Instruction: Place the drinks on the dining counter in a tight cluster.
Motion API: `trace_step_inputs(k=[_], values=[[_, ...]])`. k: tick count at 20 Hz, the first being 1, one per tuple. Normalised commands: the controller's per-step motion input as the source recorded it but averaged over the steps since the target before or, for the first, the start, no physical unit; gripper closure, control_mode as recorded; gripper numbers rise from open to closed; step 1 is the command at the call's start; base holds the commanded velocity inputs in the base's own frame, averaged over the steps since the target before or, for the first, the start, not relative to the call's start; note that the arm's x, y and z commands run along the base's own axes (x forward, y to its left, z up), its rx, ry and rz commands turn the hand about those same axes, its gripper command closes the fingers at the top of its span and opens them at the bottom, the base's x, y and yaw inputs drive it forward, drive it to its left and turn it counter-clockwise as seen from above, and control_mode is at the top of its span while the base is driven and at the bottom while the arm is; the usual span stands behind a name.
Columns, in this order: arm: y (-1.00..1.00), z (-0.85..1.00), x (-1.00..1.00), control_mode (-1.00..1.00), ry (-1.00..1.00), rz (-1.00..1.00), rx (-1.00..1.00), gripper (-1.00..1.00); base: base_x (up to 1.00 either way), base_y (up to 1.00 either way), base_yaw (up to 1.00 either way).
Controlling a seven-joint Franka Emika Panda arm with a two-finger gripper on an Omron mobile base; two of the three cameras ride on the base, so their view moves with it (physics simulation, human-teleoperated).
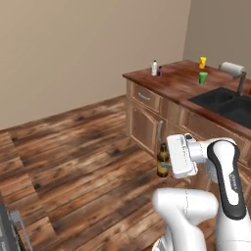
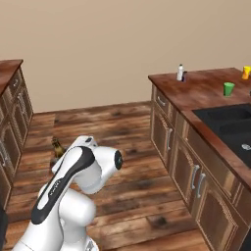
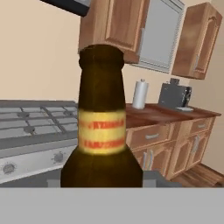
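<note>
Left base view: amber-brown bottle (image 1: 163, 160) held upright in the gripper (image 1: 169, 162), jaws clamped on it, out over open wood floor (image 1: 83, 157) beside the cabinet fronts. Water bottle (image 1: 154, 68) and purple-blue bottle (image 1: 160, 71) stand just beside each other at the table's (image 1: 171, 81) far corner. Yellow cup (image 1: 202, 62) and green object (image 1: 203, 77) sit further along, near the sink (image 1: 228, 104).

Arm folded low over floor, elbow up, forearm level. Gripper (image 1: 166, 164) sideways w/ 2 fingers clamped on amber bottle (image 1: 163, 161), bottle upright, off floor.
</note>
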Motion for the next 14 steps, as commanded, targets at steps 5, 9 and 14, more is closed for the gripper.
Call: trace_step_inputs(k=[5,9,14], values=[[0.00,0.00,0.00,1.00,0.00,0.00,0.00,1.00,0.90,-0.23,0.00],[0.00,0.00,0.00,1.00,0.00,0.00,0.00,1.00,0.91,-0.26,0.00],[0.00,0.00,0.00,1.00,0.00,0.00,0.00,1.00,0.91,-0.23,0.00]])
